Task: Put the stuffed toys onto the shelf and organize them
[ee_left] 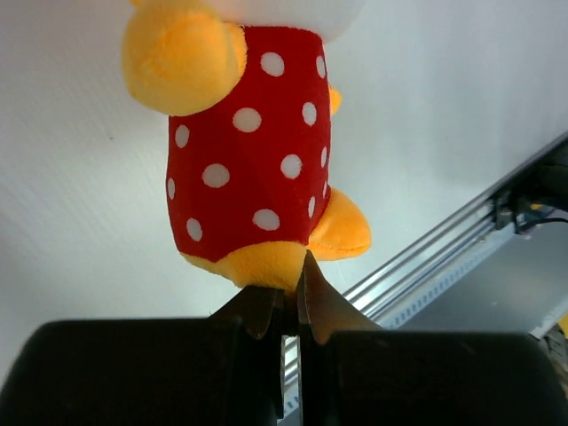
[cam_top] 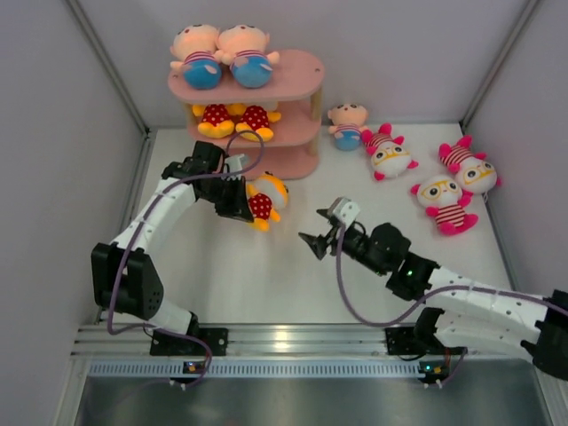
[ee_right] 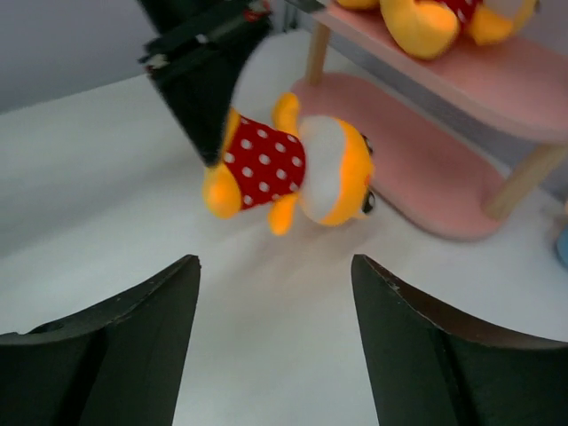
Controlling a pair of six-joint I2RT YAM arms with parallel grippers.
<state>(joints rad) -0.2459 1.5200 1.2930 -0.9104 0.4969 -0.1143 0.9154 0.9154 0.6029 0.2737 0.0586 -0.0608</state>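
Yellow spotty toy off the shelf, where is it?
Top view, left of centre: the left tool holds the toy in front of the pink shelf.

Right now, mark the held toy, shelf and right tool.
held toy (ee_left: 248, 160), left wrist view, red body
shelf (cam_top: 300, 73), top view, top board's right end
right tool (ee_right: 273, 263), right wrist view, between fingertips

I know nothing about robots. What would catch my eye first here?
A yellow-orange toy with a red, white-dotted body is pinched in the left tool, just in front of the pink shelf. Two dolls in blue pants lie on its top board, and pink-striped toys wait on the table to the right.
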